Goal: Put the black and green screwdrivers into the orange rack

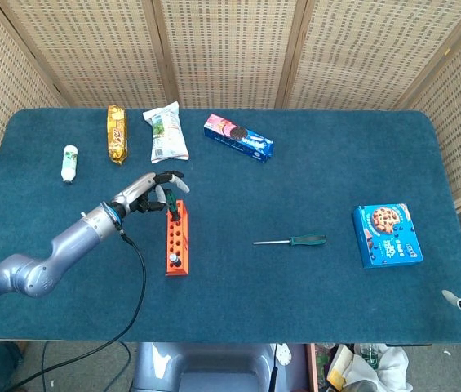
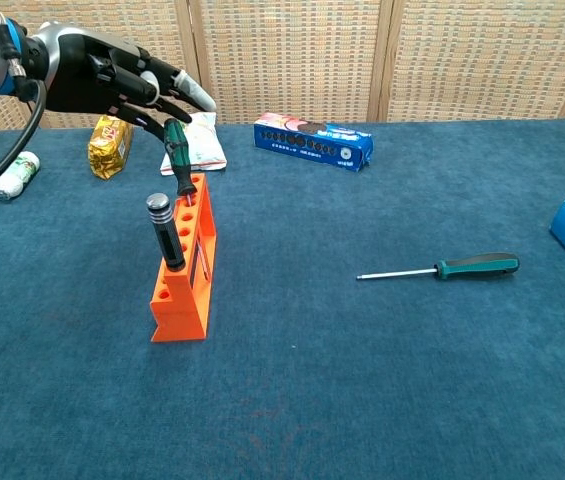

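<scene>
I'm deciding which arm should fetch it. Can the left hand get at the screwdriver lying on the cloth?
Probably yes: the screwdriver lies alone on bare cloth, nothing over or beside it. But the left hand hovers beyond the orange rack, a long reach across.

A table (image 1: pixel 238 278) covered with dark teal blue cloth fills most of both views. Its far corners are rounded, and the cloth looks like short felt or carpet. Behind the table stands a folding screen (image 1: pixel 230 49) of woven wicker panels in light wooden frames — it closes the back and bends forward along both sides. In the chest view the same panels (image 2: pixel 292 55) rise directly behind the far edge of the table. The light is even and soft, with only weak shadows on the cloth. Below the near edge, in the head view, there is a grey floor (image 1: pixel 75 367) — partly hidden.
</scene>
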Motion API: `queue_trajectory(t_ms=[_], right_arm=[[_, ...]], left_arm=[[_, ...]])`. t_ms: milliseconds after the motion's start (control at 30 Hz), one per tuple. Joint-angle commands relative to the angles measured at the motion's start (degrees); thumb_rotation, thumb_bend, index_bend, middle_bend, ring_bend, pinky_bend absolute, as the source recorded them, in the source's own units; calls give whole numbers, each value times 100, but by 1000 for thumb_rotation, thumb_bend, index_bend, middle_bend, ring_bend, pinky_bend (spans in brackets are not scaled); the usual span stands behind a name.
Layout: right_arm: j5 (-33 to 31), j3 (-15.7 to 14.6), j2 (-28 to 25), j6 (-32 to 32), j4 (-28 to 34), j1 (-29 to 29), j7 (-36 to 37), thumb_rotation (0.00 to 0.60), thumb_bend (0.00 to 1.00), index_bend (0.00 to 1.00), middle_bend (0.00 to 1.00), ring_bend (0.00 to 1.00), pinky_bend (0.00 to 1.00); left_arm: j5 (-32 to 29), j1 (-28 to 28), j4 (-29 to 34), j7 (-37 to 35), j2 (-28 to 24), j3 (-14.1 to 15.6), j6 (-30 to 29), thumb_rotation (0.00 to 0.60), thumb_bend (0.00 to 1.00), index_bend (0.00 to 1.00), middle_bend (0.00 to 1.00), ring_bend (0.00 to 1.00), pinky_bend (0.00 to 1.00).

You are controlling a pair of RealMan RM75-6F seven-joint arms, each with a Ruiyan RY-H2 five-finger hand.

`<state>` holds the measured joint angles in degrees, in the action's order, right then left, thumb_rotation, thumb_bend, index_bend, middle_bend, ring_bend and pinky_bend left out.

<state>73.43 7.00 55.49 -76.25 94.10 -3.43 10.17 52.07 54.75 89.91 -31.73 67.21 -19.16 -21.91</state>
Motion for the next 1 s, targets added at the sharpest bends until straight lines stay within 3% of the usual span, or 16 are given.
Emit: queue_trajectory(t_ms=[33, 533, 1000], right_arm=[[3, 0, -2, -9, 2, 4, 0, 600, 0, 0, 0, 0, 0], [10, 6, -20, -21, 5, 13, 53, 600, 0, 0, 0, 0, 0], [2, 5, -14, -20, 20, 10, 22, 600, 0, 0, 0, 0, 0]], left_arm=[[35, -8, 16, 12, 22, -18, 42, 600, 1000, 359, 142, 128, 252], [-72, 138, 296, 290, -376, 116, 431, 600, 1000, 366, 179, 161, 272], [101, 6, 592, 264, -625, 8, 630, 600, 1000, 366, 179, 160, 272]])
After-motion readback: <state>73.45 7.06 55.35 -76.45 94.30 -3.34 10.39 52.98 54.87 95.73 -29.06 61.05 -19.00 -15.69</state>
